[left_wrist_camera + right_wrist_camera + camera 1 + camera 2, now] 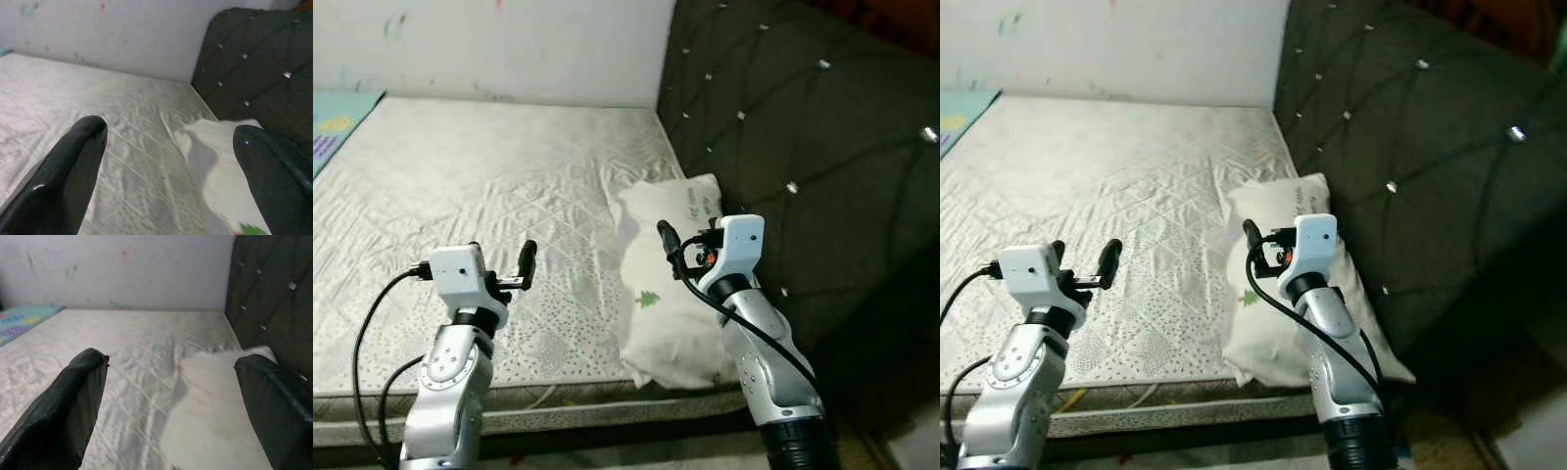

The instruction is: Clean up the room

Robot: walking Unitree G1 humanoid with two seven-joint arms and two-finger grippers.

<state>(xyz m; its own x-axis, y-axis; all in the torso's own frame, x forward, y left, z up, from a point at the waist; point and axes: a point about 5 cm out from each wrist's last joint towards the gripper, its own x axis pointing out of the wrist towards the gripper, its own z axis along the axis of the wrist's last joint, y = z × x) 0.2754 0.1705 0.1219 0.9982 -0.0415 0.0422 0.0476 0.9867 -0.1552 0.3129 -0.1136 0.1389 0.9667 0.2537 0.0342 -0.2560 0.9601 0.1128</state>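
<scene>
Bare quilted mattress (480, 186) fills the scene, pale grey-beige, against a white wall (509, 44) with faint colour smudges. Dark tufted headboard (803, 147) with shiny buttons runs along the robot's right side of the bed. A white pillow (671, 284) with small green tree prints lies on the mattress, long side along the headboard, touching or just beside it; its near end reaches the mattress front edge. A teal mat edge (337, 122) with coloured marks sits at the far left of the mattress.

Left hand (504, 266) is raised over the near part of the mattress, left of the pillow, well apart from it; fingers wide apart, holding nothing. In the left wrist view both black fingers (68, 166) frame the mattress and pillow corner (215, 147).

Right hand (690, 245) hovers over the pillow's middle, near the headboard; fingers wide, nothing between them. Cannot tell if it touches the pillow. In the right wrist view the fingers (73, 401) straddle the pillow edge (215, 406) and mattress.
</scene>
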